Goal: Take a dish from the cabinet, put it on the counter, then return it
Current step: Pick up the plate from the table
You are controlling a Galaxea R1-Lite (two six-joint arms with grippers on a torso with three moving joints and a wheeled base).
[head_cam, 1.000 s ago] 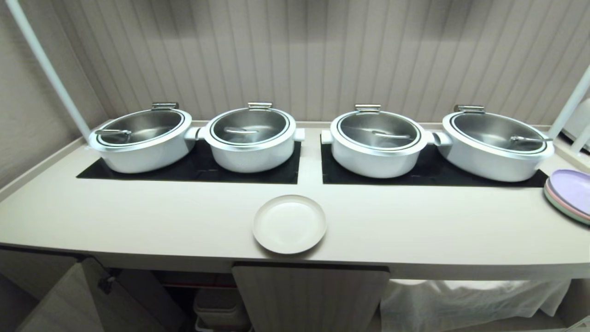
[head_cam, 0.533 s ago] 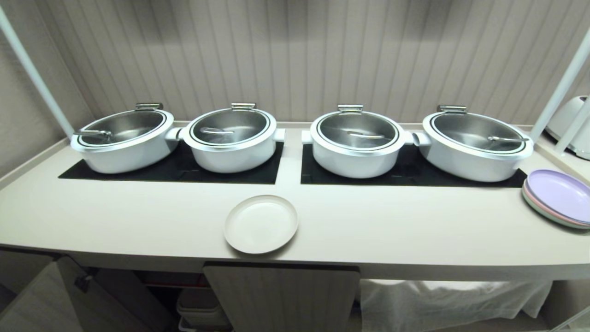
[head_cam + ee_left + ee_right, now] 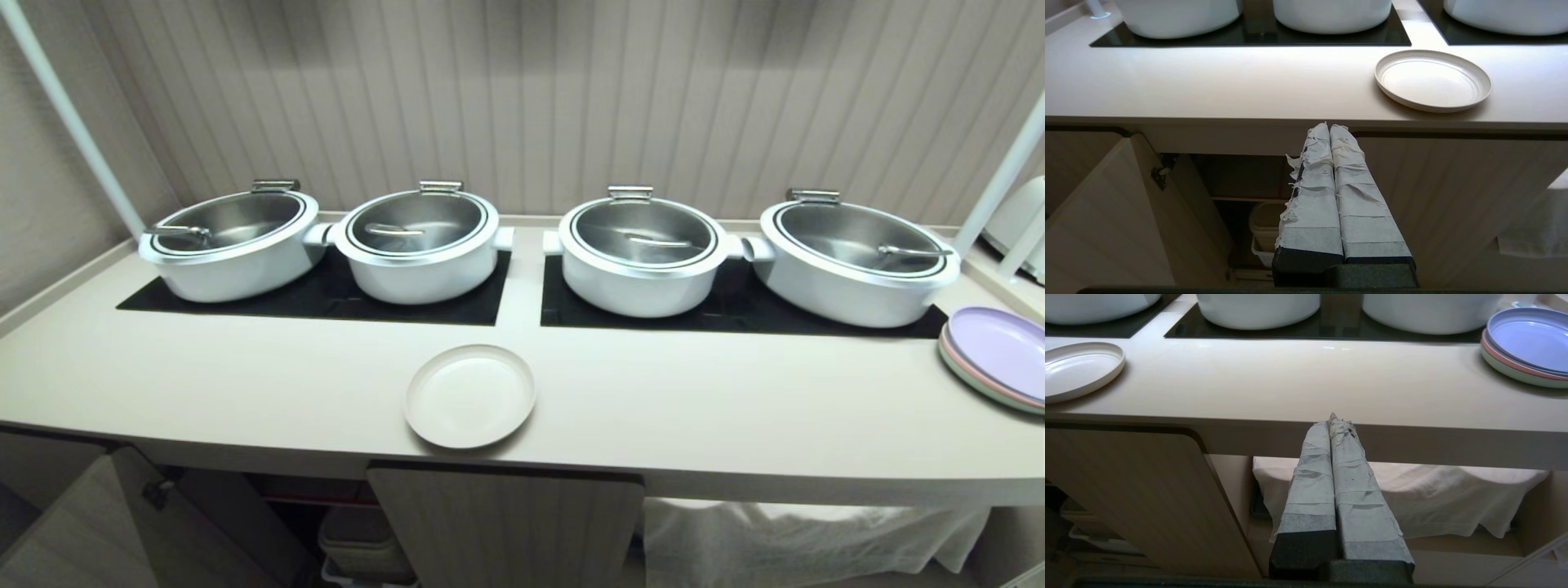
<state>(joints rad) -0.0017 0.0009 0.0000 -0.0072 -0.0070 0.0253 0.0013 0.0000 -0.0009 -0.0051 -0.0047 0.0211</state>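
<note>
Left gripper (image 3: 1329, 127) fingers clenched on nothing, below the table (image 3: 245, 392) edge; right gripper (image 3: 1332, 419) likewise; the dish (image 3: 470, 396) lies near the table's front edge, above the open cabinet (image 3: 502, 523); four pots (image 3: 641, 253) behind.

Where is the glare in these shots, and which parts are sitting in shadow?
Left wrist view: bright wash across the counter and the dish; the cabinet interior is dark. Right wrist view: mild sheen on the counter, shade under its edge. Head view: even light, the straight counter bowed by the lens.
</note>
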